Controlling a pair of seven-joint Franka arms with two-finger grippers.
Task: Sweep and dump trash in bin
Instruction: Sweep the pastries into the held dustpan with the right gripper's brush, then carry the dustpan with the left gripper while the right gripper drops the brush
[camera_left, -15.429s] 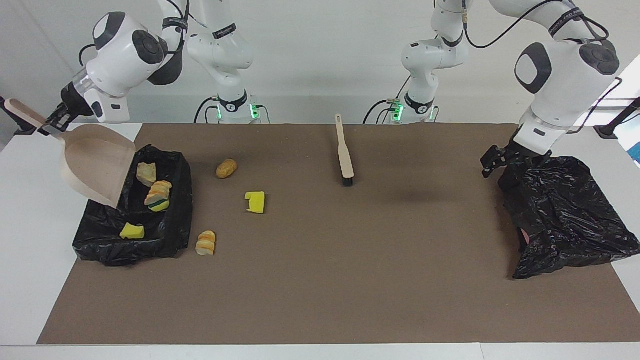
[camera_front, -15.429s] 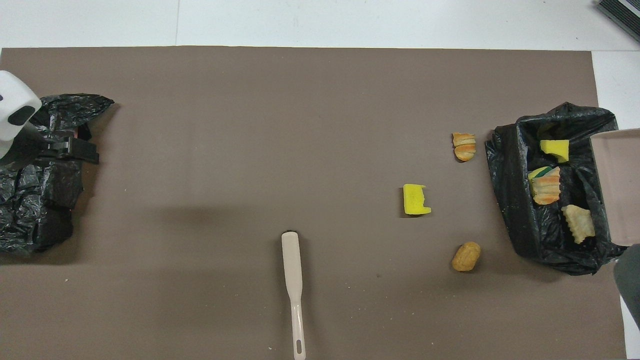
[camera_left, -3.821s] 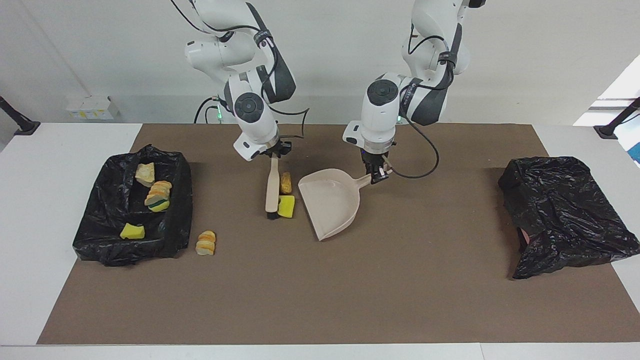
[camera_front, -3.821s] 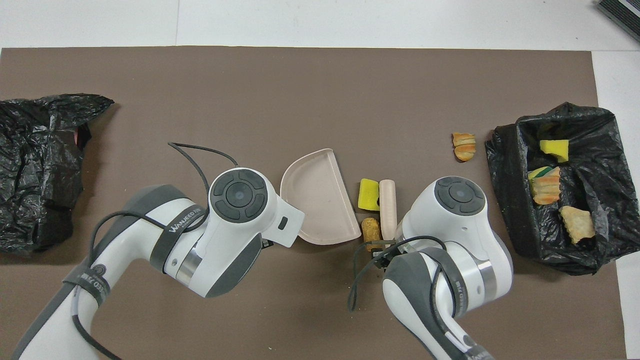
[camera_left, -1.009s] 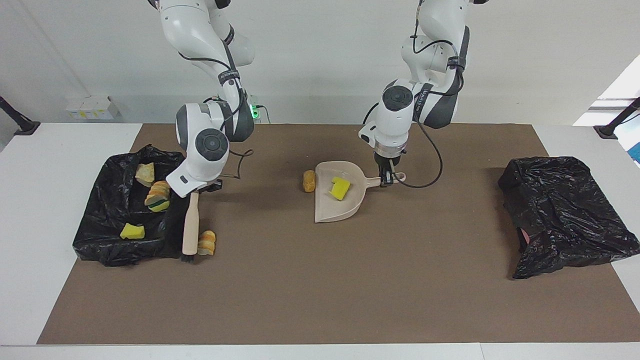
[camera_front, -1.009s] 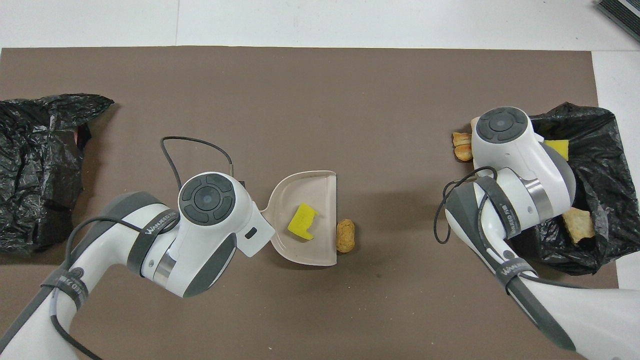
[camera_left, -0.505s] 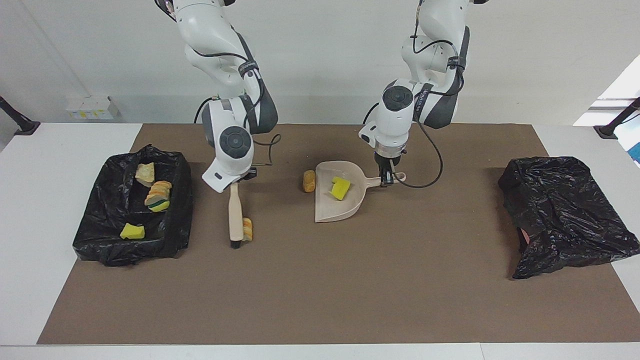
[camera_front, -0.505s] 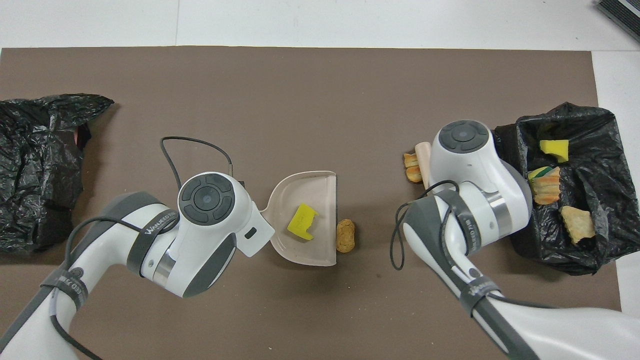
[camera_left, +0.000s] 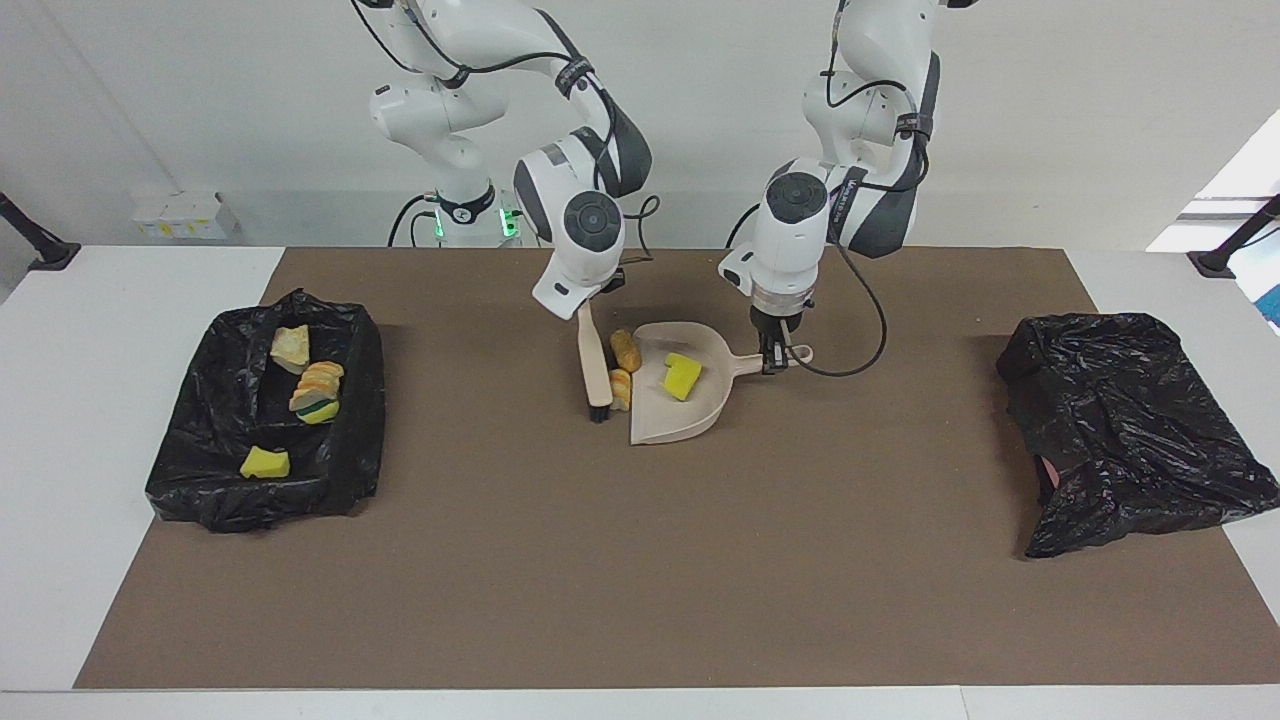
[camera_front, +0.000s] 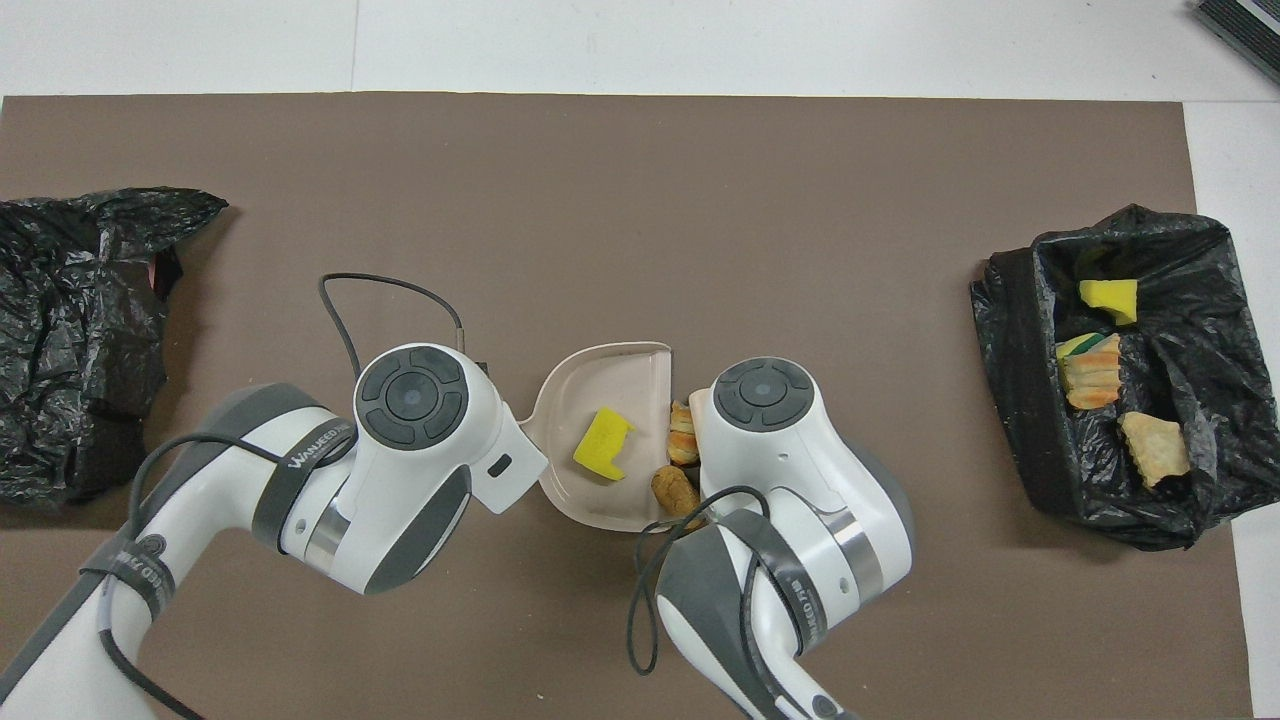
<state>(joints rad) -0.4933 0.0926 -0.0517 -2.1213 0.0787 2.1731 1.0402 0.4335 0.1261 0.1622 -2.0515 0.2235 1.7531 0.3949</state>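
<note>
Now, mid-frame, the right gripper (camera_left: 592, 306) is clamping the brush (camera_left: 595, 372), its long handle running down-frame, against two scraps (camera_left: 621, 370) sitting at the dustpan (camera_left: 662, 418) lip, while the left gripper (camera_left: 772, 352) is pinching the pan's handle. One yellow scrap (camera_left: 682, 377) is lying inside; four are sitting in the bin (camera_left: 362, 420), left of frame.

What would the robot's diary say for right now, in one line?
right gripper: brush pushing bread piece, nugget at dustpan | left gripper: holds dustpan handle | sponge: inside
</note>
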